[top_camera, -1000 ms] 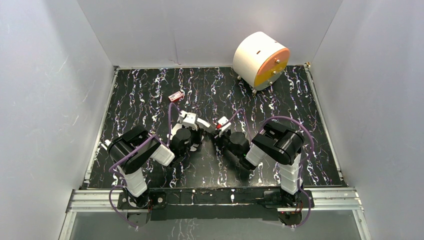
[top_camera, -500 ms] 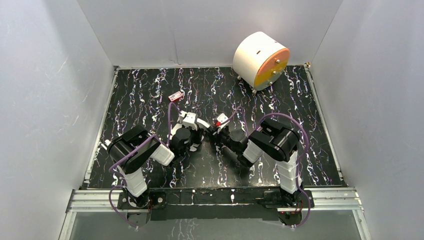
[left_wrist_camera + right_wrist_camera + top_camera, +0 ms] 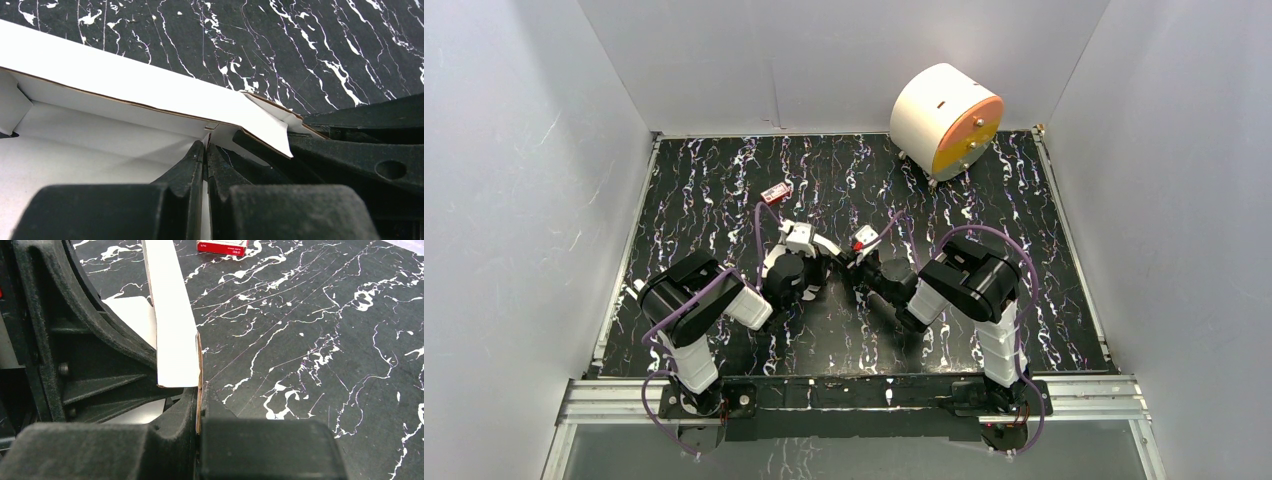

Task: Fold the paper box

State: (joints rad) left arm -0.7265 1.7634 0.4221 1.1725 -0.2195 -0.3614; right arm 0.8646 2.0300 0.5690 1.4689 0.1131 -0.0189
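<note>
— Black arms bolted side by side at the near edge of the table [image 3: 724,180]: left arm [image 3: 694,310] and right arm [image 3: 979,290], both leaning in toward the middle.
— And the grips?
— Left gripper [image 3: 205,148] squeezed down to a sliver on a wall of the paper box [image 3: 125,85], with white card in the slit between its fingers [image 3: 185,170].
— Right one?
— Right gripper [image 3: 199,407] clamped just as narrow on the brown cut edge of an end flap, held upright between its jaws.
— Whereabouts of the box?
— Mid-table, caught between the two grippers, just past the wrists. Half-formed: long white wall raised, flat panel behind it, corner flap bent over at one end. Resting on the table or lifted off it: cannot tell.
— From above?
— Mostly hidden under the wrists, hard to pick out there.
— Beyond that?
— Small red packet [image 3: 775,192] lying flat on the black, white-veined top, a little past the left gripper and apart from the box.
— Farther back?
— Big white drum [image 3: 934,110] with an orange face, on its side in the far right corner, close to the back wall [image 3: 824,60]. Pale grey walls on three sides of the table.
</note>
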